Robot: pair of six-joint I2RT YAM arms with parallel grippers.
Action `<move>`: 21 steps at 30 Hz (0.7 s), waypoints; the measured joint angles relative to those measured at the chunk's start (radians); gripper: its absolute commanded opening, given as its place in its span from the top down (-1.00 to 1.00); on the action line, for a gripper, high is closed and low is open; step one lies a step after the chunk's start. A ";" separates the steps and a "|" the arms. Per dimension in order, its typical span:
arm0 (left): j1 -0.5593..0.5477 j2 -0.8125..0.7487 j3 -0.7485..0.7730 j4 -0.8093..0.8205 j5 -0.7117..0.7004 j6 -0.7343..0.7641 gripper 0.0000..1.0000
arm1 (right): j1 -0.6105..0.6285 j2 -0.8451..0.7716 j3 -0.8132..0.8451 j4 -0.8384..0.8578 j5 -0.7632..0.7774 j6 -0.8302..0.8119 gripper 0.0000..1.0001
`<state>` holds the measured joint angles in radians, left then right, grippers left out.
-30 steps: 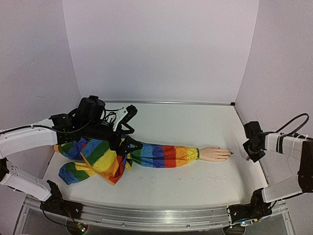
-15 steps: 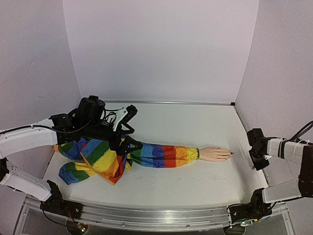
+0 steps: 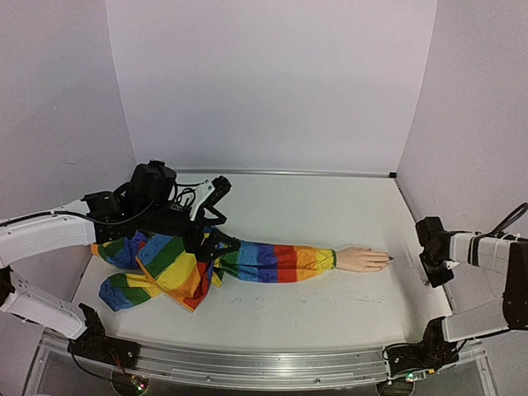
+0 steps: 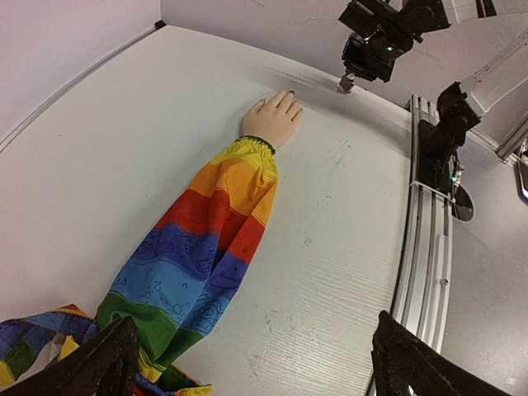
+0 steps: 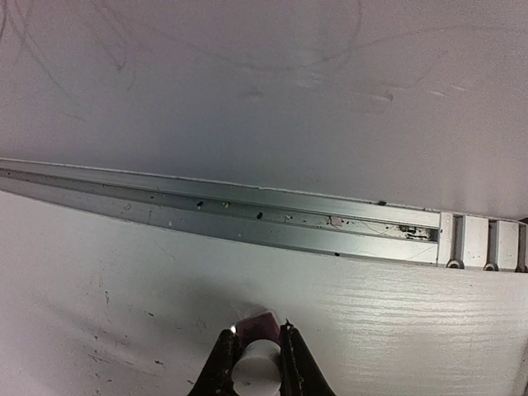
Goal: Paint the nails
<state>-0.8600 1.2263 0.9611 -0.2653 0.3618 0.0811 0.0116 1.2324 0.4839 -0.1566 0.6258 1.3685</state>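
The pale peach mannequin hand (image 3: 361, 259) lies flat at the centre right of the table, in a rainbow-striped sleeve (image 3: 272, 261). Its nails (image 3: 388, 259) point right, and at least one looks dark. The hand (image 4: 272, 120) and a dark nail (image 4: 290, 92) also show in the left wrist view. My left gripper (image 3: 219, 244) hovers over the sleeve's upper end; its jaws (image 4: 254, 338) are spread wide and hold nothing. My right gripper (image 3: 430, 266) is at the table's right edge, right of the fingertips. It is shut (image 5: 257, 332) on a small polish bottle (image 5: 256, 367) with a white cap and a purplish body.
The bunched end of the sleeve (image 3: 157, 272) lies at the left. A metal rail (image 5: 247, 216) and the wall run close past the right gripper. A metal rail (image 3: 247, 363) runs along the table's near edge.
My right gripper has moved toward the near right, away from the fingertips, then held still. The left arm and the mannequin hand have not moved.
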 measured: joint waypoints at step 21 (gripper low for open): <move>0.000 -0.013 0.000 0.000 -0.005 0.000 -0.99 | 0.000 -0.034 -0.002 0.006 -0.014 -0.043 0.08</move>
<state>-0.8600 1.2133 0.9611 -0.2653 0.3569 0.0807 0.0116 1.1980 0.4824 -0.1509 0.6121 1.3251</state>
